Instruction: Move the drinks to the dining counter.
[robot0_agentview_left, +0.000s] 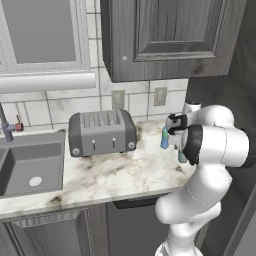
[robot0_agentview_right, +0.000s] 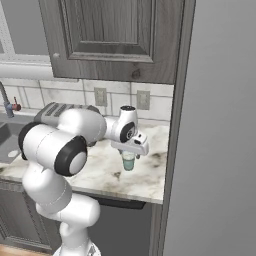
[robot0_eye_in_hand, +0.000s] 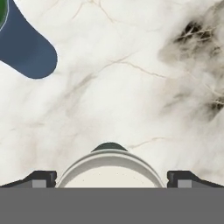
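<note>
Two views differ: blue bottle (robot0_agentview_left: 164, 138) left, teal cup (robot0_agentview_right: 128, 160) right.

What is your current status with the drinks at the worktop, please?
Hand open, poised over the teal cup, finger tips either side of its pale top. Blue bottle upright beside it on the marble worktop. Nothing blocking.

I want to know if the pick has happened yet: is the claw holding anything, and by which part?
Nothing is held. The claw is open, its fingertips on either side of the teal cup without closing on it.
</note>
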